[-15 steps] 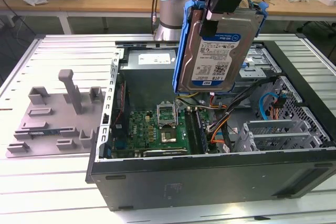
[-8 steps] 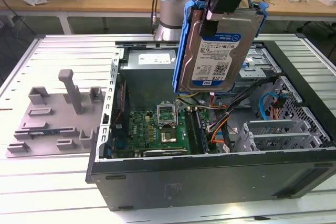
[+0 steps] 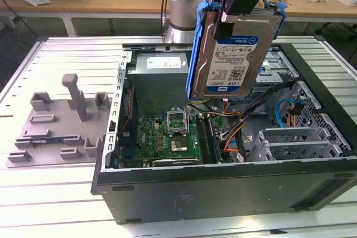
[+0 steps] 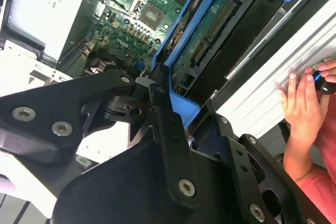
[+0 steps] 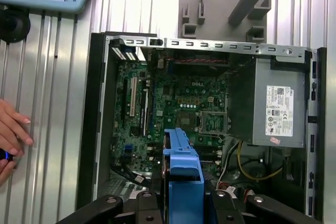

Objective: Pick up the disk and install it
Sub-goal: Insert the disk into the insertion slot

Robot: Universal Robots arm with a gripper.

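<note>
A: How is the arm (image 3: 183, 15) posed?
B: Its grey joint, capped in pale blue, is seen upright just behind the hand (image 3: 237, 12), which is carried high and tilted in the exterior view.
A: And the state of the hand?
B: In the second wrist view, the black fingers (image 4: 168, 129) are closed from both sides on the disk (image 3: 234, 59), which is held upright.

Gripper (image 3: 233, 15) clamped on top edge of the disk (image 3: 231, 62), which hangs upright just below the fingers, label facing cam. Open PC case (image 3: 223, 190) w/ motherboard (image 3: 173, 135) lower down under fingers; grey tray (image 3: 56, 121) well apart, toward exterior view's left.
</note>
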